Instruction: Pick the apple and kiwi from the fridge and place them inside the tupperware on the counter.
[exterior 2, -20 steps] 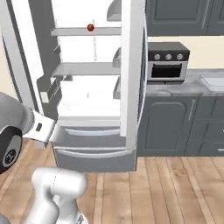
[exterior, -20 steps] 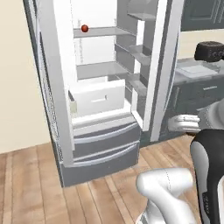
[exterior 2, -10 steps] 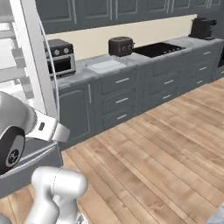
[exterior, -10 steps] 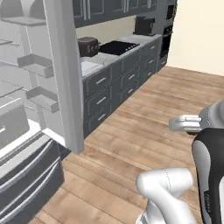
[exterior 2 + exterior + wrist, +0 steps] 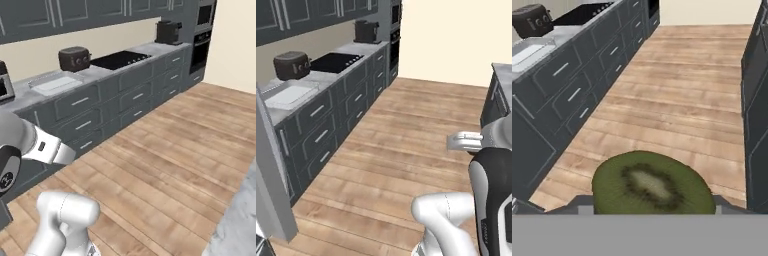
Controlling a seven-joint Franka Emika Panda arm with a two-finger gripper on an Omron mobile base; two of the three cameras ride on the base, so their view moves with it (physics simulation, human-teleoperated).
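Note:
A halved kiwi (image 5: 652,185), green with a pale core and dark seeds, sits low in the middle of the hand view. My gripper (image 5: 649,209) is shut on the kiwi, which covers most of the fingers. The hand looks out over the wooden floor, away from the fridge. Of the fridge I see just a pale grey door edge (image 5: 271,180) at the far left. The marbled counter (image 5: 331,72) runs along the left over dark cabinets. The apple is out of view.
On the counter stand a dark toaster (image 5: 291,65), the pale tupperware, a black cooktop (image 5: 336,61) and a coffee machine (image 5: 367,31). A second dark cabinet block (image 5: 498,97) stands on the right. The wooden floor (image 5: 406,150) lies open between them.
The whole picture has swung from the open fridge rightward along the counter, so the base has turned. The fridge shelves and the apple have left the views.

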